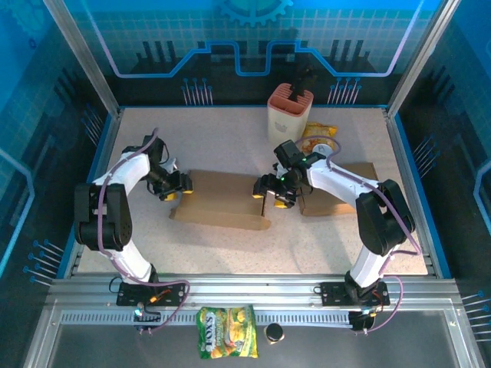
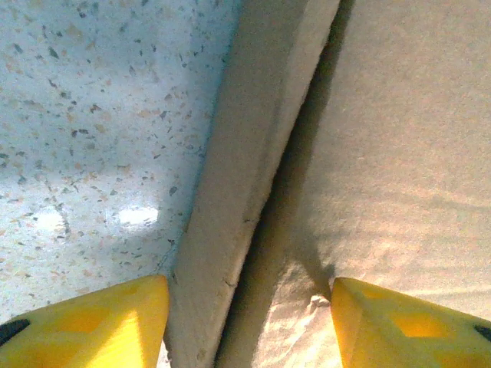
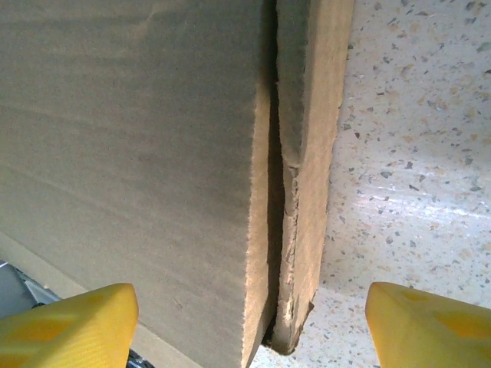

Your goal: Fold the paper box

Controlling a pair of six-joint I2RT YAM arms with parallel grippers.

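The box (image 1: 222, 201) lies flat across the middle of the table (image 1: 230, 142), its long side running left to right, with a gripper at each end. The left gripper (image 1: 176, 189) stands at the box's left end, jaws partly open and astride the edge. In its wrist view a narrow strip (image 2: 245, 153) of cardboard along that edge runs up between the two yellow fingertips (image 2: 92, 322). It passes close beside the tip over the table, while the other tip is over the flat panel. Whether either tip touches the cardboard I cannot tell; nothing is clamped.

The right gripper (image 1: 270, 198) stands at the right end, jaws wide apart and holding nothing. The box's edge sits between its tips, and the tip over the table is well clear of it.

At this end the box shows as two layers of plain brown cardboard parted by a narrow dark slit, their edges rough and slightly torn. At the left end the panel is creased near the fold.
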